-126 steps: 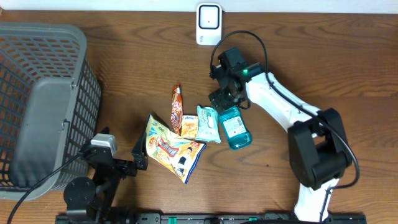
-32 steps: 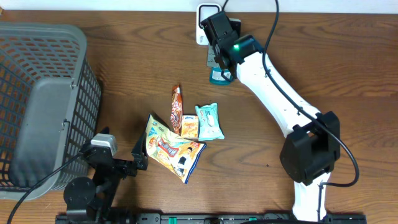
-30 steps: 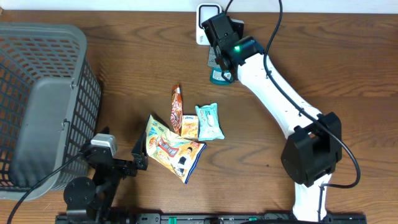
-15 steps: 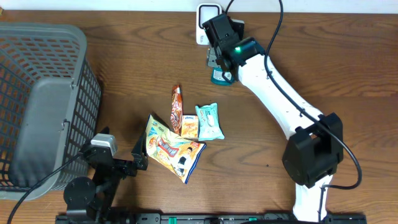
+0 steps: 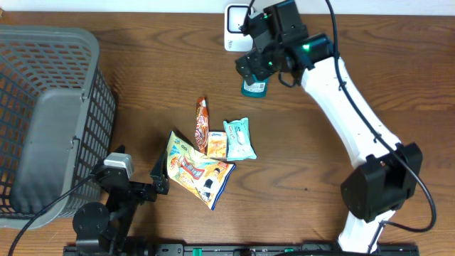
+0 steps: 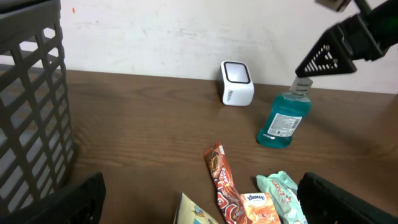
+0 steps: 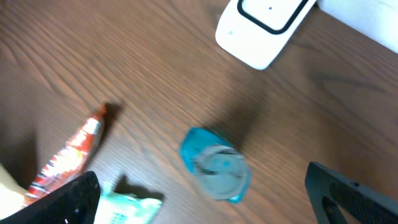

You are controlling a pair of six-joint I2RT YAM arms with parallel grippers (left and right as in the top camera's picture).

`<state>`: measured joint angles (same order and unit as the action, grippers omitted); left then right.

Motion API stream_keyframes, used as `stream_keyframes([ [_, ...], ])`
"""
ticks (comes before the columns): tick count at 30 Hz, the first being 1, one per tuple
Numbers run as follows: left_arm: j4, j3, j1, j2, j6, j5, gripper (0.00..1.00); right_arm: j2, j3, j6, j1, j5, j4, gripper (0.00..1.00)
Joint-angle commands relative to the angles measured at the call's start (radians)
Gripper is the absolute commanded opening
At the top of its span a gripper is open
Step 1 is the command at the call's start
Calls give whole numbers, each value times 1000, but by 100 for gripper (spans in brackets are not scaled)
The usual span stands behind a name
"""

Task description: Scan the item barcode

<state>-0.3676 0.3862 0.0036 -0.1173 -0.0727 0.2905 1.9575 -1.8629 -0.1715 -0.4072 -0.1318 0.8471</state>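
On the far left is the grey basket (image 5: 43, 107). I think it waits there for things that are done. My left hand (image 6: 199, 199) is held up at the front of the bench (image 5: 398, 85), open wide and holding nothing. I'd say it is parked out of the way.

Just past it lie the snacks: a big yellow bag (image 5: 199, 171), a red-brown stick (image 5: 202, 124), a small tissue pack (image 5: 216, 146) and a teal packet (image 5: 239, 139). They lie flat in a bunch, and I guess they are waiting their turn.

Next is the blue bottle (image 5: 254, 87), the thing to scan. It stands upright on its own, just in front of the white scanner (image 5: 238, 27), probably so the scanner can read it. My right hand (image 5: 257, 65) hangs over its cap, open wide and holding nothing.

The left wrist view shows the bottle's white label from the side. I can't find the barcode there. The right wrist view shows only the cap from above, between my spread fingers (image 7: 62, 202).
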Motion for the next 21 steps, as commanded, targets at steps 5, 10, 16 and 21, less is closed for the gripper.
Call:
stream_keyframes([
  [5, 1, -6, -3, -3, 16, 16, 98, 70, 10, -201, 47, -146, -5, 99],
  [10, 1, -6, -3, -3, 16, 16, 98, 124, 10, -204, 50, -159, -6, 99],
  [16, 1, -6, -3, -3, 16, 16, 98, 200, 10, -203, 51, -159, -53, 96],
  [21, 1, -6, -3, -3, 16, 16, 98, 241, 10, -200, 56, -159, -68, 79],
])
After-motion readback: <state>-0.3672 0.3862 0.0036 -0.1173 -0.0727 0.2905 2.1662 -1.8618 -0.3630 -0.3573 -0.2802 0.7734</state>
